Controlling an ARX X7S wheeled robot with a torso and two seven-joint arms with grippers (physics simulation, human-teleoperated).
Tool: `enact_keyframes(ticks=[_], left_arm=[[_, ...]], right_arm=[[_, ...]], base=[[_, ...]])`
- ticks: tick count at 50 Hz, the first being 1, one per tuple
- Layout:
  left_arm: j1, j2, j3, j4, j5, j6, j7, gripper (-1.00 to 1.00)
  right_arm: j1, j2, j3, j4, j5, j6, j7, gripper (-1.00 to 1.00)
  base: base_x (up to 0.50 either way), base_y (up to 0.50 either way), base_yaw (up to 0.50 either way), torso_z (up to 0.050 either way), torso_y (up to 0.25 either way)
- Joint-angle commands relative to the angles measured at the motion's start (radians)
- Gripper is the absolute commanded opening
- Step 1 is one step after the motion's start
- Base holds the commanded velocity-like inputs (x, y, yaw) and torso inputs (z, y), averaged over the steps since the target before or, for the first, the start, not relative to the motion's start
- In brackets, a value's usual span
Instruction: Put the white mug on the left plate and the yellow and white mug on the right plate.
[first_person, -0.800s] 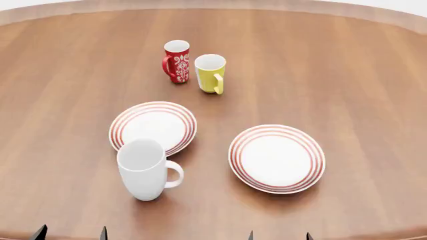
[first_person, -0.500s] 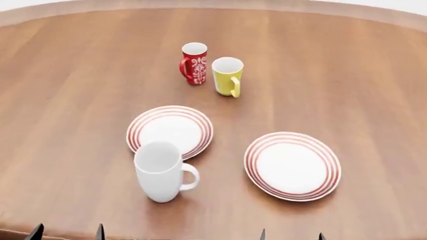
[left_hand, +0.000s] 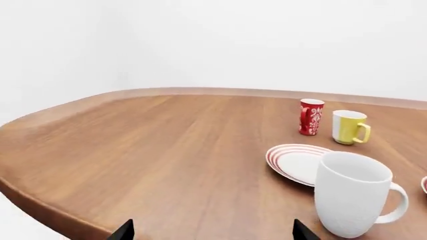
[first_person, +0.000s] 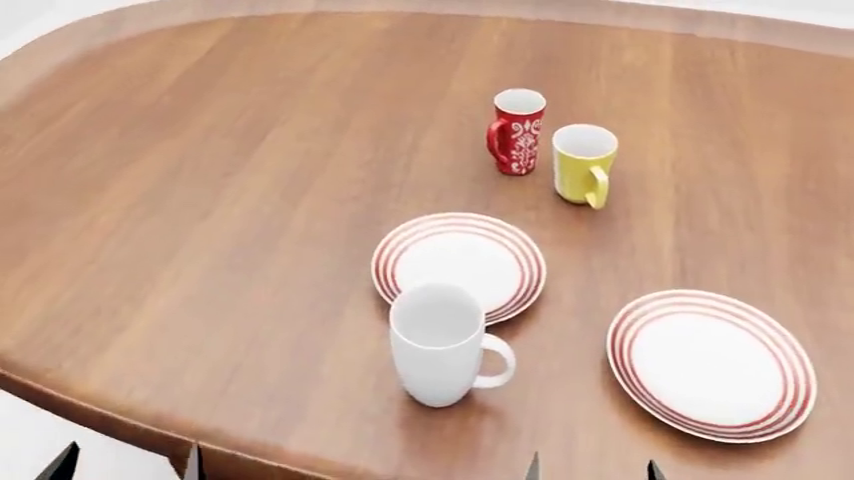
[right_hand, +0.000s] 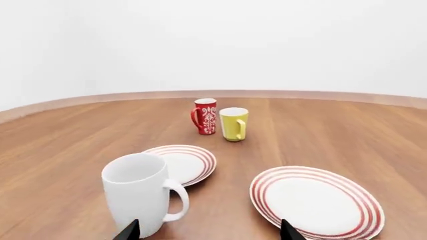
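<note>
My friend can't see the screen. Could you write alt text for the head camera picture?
A large white mug stands upright on a wooden table, just in front of a red-ringed plate. A second matching plate lies to its right; a red patterned mug and a yellow mug stand farther back.

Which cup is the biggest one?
The white mug, standing nearest the robot, just in front of the left plate. It is plain white and much bigger than the yellow and white mug and red mug.
</note>
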Motion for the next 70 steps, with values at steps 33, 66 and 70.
enact_keyframes(ticks=[33,66,70], left_arm=[[0.009,-0.052,0.057,0.022,-0.029,0.002,-0.061,1.00],[0.054,-0.145,-0.120,0.617,-0.235,-0.264,-0.175,1.00],[0.098,-0.143,-0.130,0.664,-0.215,-0.235,-0.192,1.00]], right_arm=[[-0.030,0.046,-0.025,-0.032,0.142,-0.078,-0.019,1.00],[-0.044,0.091,0.052,-0.110,0.171,-0.024,0.097,1.00],[-0.048,0.077,0.066,-0.104,0.192,-0.058,0.101,1.00]], base=[[0.05,-0.13,0.27,0.000,0.000],[0.21,-0.14,0.00,0.000,0.000],[0.01,0.00,0.00,0.000,0.000]])
